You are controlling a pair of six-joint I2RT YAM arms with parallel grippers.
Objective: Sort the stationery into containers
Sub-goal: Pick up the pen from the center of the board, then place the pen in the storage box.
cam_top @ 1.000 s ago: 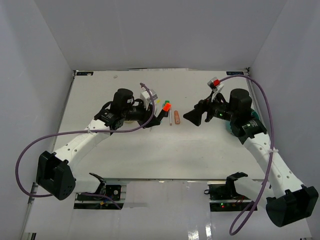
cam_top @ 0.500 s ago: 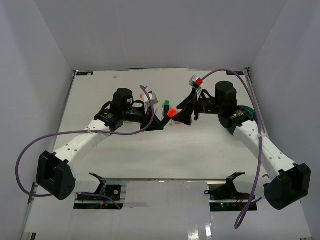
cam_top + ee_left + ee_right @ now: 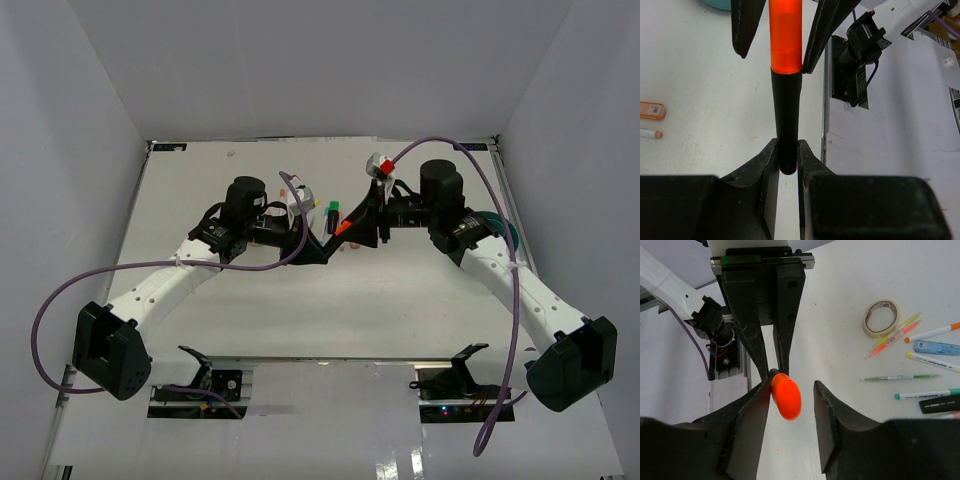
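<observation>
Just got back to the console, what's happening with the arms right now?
A handover, by the look of it. The left pincer is shut on the black end of a marker. The right pincer is open around its orange cap, not yet gripping.

glossy orange cap [image 3: 786, 399], matt black barrel [image 3: 786, 120], matt white table [image 3: 700, 90]

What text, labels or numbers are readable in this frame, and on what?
Nothing is legible.
Pink stick: small printed label, too small to read.
Light blue pen: dark mark, blurred.
Loose black marker: faint print, unreadable.
Orange-capped marker: no print visible.
</observation>
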